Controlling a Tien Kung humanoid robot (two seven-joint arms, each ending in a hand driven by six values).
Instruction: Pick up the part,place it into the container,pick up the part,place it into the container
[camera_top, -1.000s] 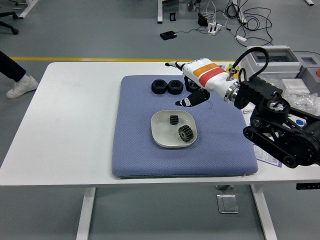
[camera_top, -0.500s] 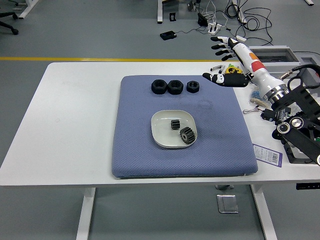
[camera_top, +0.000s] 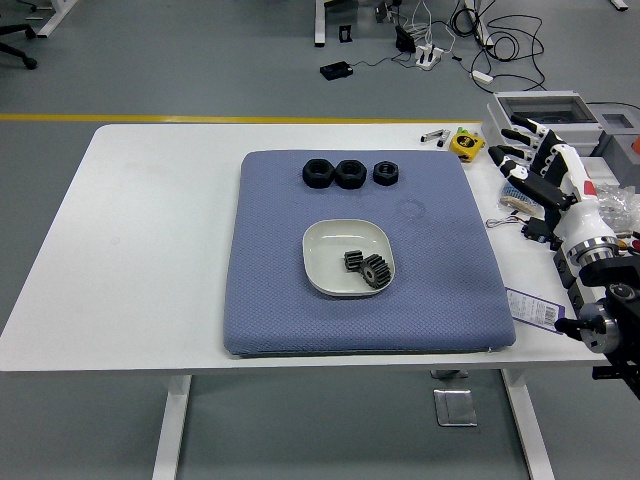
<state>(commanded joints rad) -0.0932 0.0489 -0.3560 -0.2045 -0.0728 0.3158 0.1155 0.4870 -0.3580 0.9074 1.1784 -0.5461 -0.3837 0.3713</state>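
No brand or writing can be read anywhere; a small printed tag (camera_top: 535, 309) lies at the table's right edge, below the right hand (camera_top: 545, 177), its print too small to make out.

A blue-grey quilted fabric mat (camera_top: 290, 285) covers the middle of the smooth white table (camera_top: 140, 250). On it sits a pale, glossy, rounded-square container (camera_top: 325, 260), holding two black toothed gears (camera_top: 366, 268) that touch each other at its right side. Along the mat's far edge three black ring-shaped parts (camera_top: 350, 173) stand in a row, the left two touching, the third just apart.

The right hand, white with black fingertips, hovers over the table's right margin, its fingers (camera_top: 515, 153) spread and relaxed, holding nothing. The gears in the container lie well to the left of those fingers and nearer the table's front edge; the ring parts lie well to their left, at about the same depth. A yellow tape measure (camera_top: 464, 144) sits just left of the fingertips, beyond the mat's corner.
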